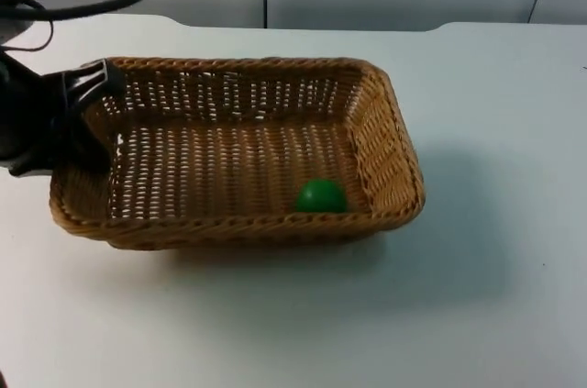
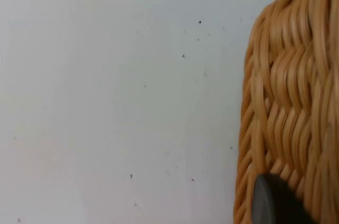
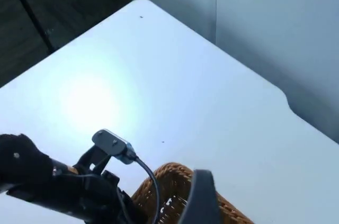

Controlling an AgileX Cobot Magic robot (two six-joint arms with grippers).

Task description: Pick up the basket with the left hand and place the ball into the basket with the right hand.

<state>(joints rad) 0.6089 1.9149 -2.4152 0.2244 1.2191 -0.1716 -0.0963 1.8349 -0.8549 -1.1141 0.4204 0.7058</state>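
Woven wicker basket (image 1: 238, 154), rectangular and light brown, is held up above the white table (image 1: 477, 296) left of centre in the top view, casting a shadow on the table to its right and near side. Green ball (image 1: 321, 196) lies inside the basket on its floor, close to the near wall and towards the right end. Left gripper (image 1: 87, 94) is at the basket's left end, near the far corner, its black fingers pinching the rim there. In the left wrist view the basket's outer weave (image 2: 291, 107) runs alongside bare table surface (image 2: 116, 97), and a black fingertip (image 2: 273, 203) rests against the wicker. In the right wrist view the left arm (image 3: 58, 184) meets a corner of the basket (image 3: 169, 187), with the grey partition wall (image 3: 275, 28) beyond the table edge. Right gripper: a dark fingertip (image 3: 204, 197) stands before the camera; whether its fingers are spread or pressed together cannot be told.
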